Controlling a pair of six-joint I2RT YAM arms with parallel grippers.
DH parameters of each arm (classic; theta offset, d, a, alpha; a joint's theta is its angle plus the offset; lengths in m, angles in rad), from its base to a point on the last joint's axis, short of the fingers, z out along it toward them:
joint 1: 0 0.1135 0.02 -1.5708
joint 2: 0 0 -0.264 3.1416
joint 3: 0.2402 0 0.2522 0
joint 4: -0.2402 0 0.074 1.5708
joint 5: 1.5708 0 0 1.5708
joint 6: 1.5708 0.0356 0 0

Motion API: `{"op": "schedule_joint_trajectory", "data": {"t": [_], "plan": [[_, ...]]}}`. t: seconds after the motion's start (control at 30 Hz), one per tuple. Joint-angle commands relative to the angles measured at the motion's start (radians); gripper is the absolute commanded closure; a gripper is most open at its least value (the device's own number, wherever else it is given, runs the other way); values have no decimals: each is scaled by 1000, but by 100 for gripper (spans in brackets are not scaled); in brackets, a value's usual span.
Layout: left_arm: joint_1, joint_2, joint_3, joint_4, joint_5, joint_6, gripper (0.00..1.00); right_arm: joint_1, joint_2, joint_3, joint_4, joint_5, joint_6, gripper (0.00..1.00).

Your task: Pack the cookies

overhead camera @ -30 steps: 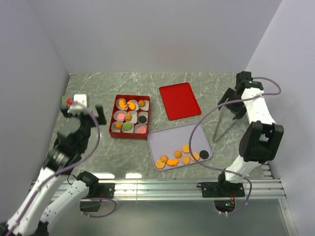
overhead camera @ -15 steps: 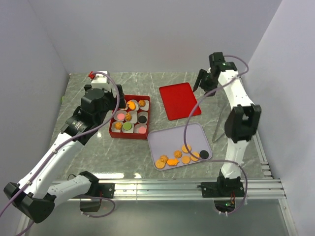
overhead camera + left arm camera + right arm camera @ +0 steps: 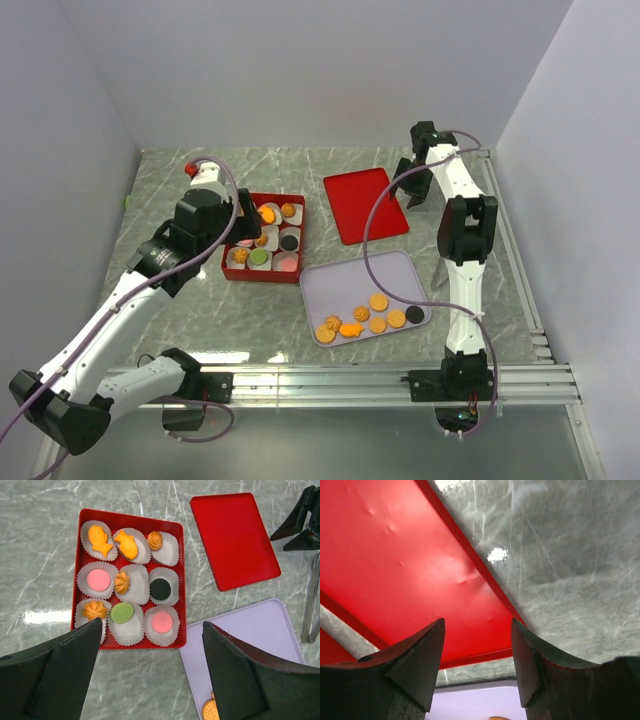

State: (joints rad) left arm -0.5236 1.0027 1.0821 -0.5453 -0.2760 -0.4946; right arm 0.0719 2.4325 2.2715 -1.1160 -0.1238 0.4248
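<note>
Left gripper (image 3: 150, 630) hangs with jaws spread wide and empty over the red box (image 3: 84, 516), where nine cookies (image 3: 99, 580) sit in paper cups (image 3: 137, 582). More lie loose on the lavender tray (image 3: 340, 280). Right gripper (image 3: 477, 625), fingers parted around nothing, hovers at the red lid (image 3: 395, 555) edge, seemingly very close above it.

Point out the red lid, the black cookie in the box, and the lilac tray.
red lid (image 3: 235, 540), left wrist view, its centre.
black cookie (image 3: 160, 588), left wrist view, its top face.
lilac tray (image 3: 345, 285), top external view, bare floor.
</note>
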Motion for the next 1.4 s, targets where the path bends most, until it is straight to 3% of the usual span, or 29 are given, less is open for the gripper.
{"op": "schedule_joint_trajectory", "data": {"t": [0.0,0.3,0.6,0.87,1.37], "plan": [[-3,16,10,10,27,-33,13,3,22,48,-13,35,-4,39],[-3,71,65,-47,52,-35,18,37,59,-12,4,96,19,48],[-3,-38,73,-125,51,-70,17,39,37,-90,41,118,34,61],[-3,-118,53,-176,47,-107,18,83,-33,-200,64,148,28,100],[-4,-115,114,-122,101,-131,17,137,-363,-141,-11,171,19,100]]}}
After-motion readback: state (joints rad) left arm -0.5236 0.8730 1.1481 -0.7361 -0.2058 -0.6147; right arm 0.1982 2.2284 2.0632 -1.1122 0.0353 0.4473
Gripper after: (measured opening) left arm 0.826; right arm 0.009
